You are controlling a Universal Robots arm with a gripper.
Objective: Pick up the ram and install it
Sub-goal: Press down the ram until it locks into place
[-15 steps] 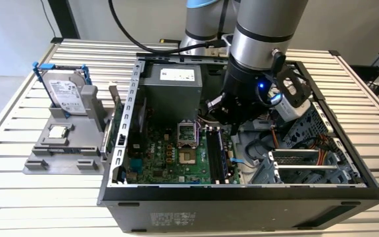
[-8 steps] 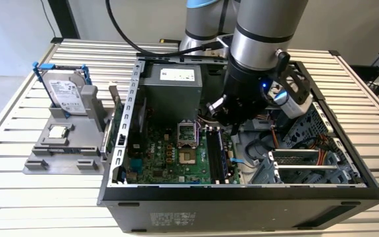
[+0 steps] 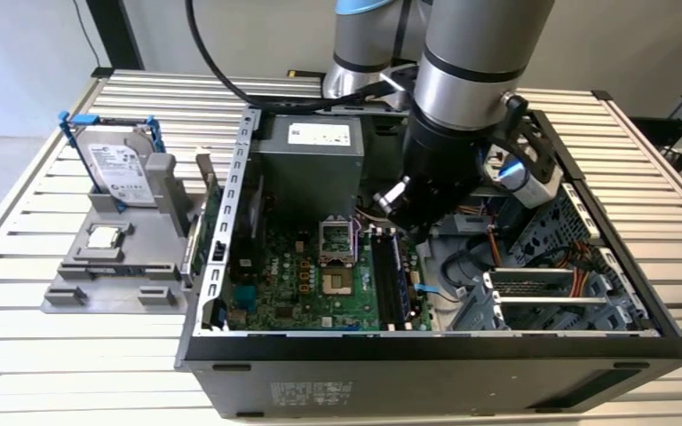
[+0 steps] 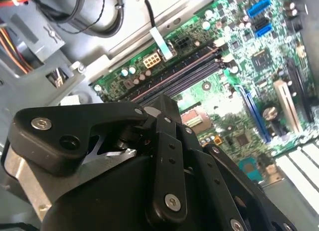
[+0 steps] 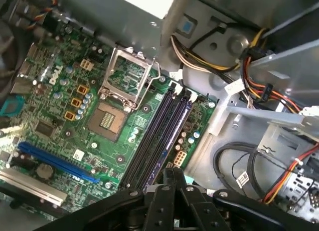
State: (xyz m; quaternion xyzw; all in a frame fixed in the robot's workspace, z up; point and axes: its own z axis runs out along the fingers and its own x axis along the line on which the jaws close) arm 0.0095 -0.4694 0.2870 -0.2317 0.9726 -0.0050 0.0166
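Arm inside the case, ram inside it too.

On the slatted metal worktop (image 3: 33, 337), the open black computer case (image 3: 436, 373) shows its green motherboard (image 3: 305, 284) with long dark memory slots (image 5: 154, 136), one seemingly holding the ram. The black claw (image 5: 172, 175) hovers over them, pressed together on nothing. A thin greenish expansion card seems to stand edgewise beside the grey fixture (image 3: 116, 266).
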